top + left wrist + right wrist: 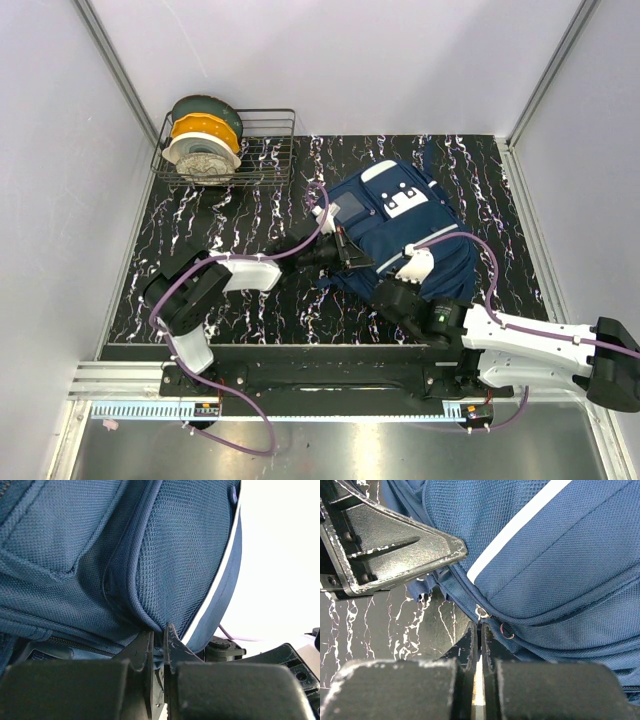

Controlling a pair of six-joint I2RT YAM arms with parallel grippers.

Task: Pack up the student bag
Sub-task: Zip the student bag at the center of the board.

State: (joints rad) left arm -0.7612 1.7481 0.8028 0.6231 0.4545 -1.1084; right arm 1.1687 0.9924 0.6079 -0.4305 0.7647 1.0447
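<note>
– On the black, white-veined table [230, 290], right of the middle and just ahead of the two arms, lies one bag [415, 225]. How does it look?

– It is navy blue woven cloth, the largest thing there, lying flat with its front up. Two white patches [403, 203] sit on the front pockets, and one white stripe [520, 530] runs along a seam. The right wrist view shows a zipper line with two small metal rings [481, 612] on it.

– And the tools?

– There are two, both at the bag's near-left edge. The left gripper [159, 642] has its fingers pressed together on a fold of blue cloth at the bag's rim, so it is pinching the bag. The right gripper [480, 630] also has its fingers pressed together, tips just below the nearer ring. A thin pale strip shows between them, but what it is cannot be told.

– How close are the grippers to each other?

– They are near each other, and the left one's black finger fills the upper left of the right wrist view.

– Anything else on the table?

– One wire basket [270, 150] stands in the far-left corner, well apart from the bag. It holds four dishes [205, 140] leaning together: one dark green, one orange, one white, one pale and patterned.
</note>
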